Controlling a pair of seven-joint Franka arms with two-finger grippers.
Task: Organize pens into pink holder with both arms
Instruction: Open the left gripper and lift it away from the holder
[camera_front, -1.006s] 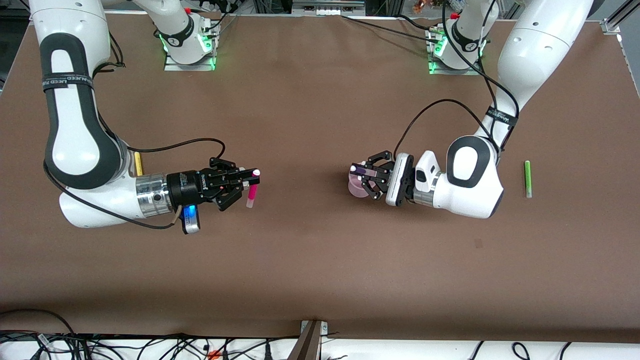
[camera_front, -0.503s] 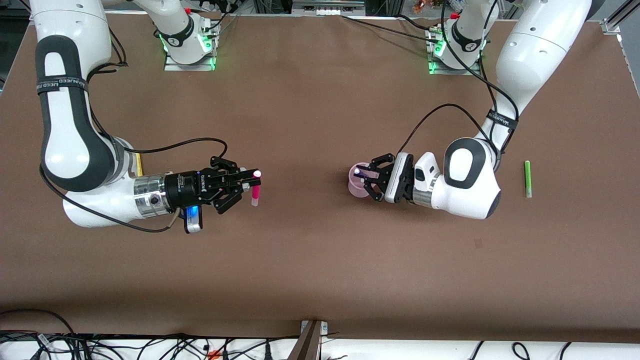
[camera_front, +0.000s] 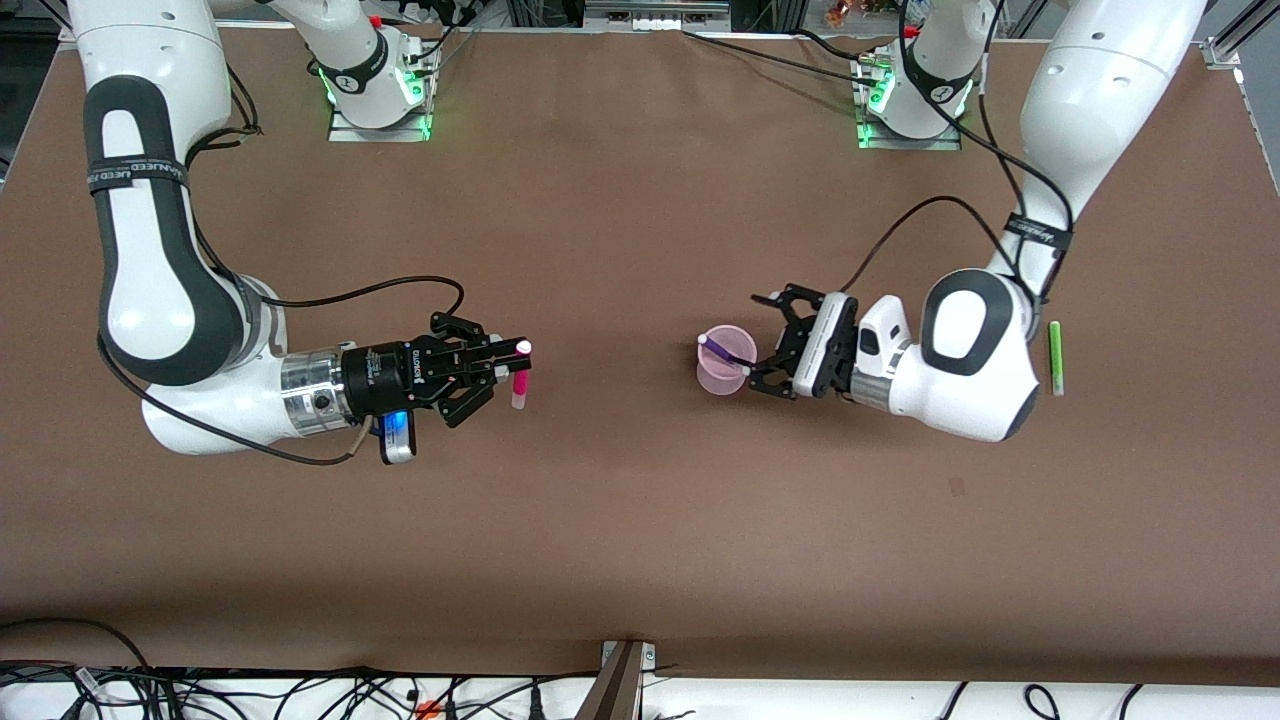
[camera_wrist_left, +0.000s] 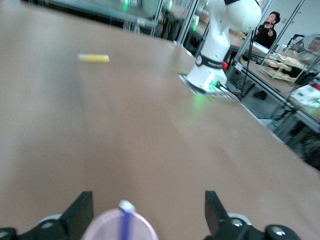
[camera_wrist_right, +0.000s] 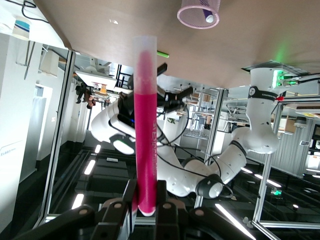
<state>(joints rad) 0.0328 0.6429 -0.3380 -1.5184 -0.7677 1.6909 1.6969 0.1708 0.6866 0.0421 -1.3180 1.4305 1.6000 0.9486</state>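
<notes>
The left gripper (camera_front: 768, 345) has let go, jaws wide, and backed away from the small see-through pink plastic cup (camera_front: 722, 362) on the brown tabletop (camera_front: 620, 200). The dark purple pen (camera_front: 724, 354) now leans inside. The right gripper (camera_front: 503, 368) pinches the bright pink pen (camera_front: 519, 381), likely next. The lime green pen (camera_front: 1054, 356) and the yellow pen (camera_wrist_left: 93, 58) still lie flat.

- Right arm (camera_front: 150, 250): reaches from its base along the table's right-arm end, forearm bent low and level, wrist pointing toward the table's middle.
- Right gripper (camera_front: 512, 362): fingers (camera_wrist_right: 150, 207) clamped on the magenta pink pen (camera_front: 519, 376), which hangs upright above the table.
- Left arm (camera_front: 1070, 110): descends from its base, elbow folded, wrist level.
- Left gripper (camera_front: 765, 345): jaws spread wide, just beside the pink holder (camera_front: 726, 361), holding nothing.
</notes>
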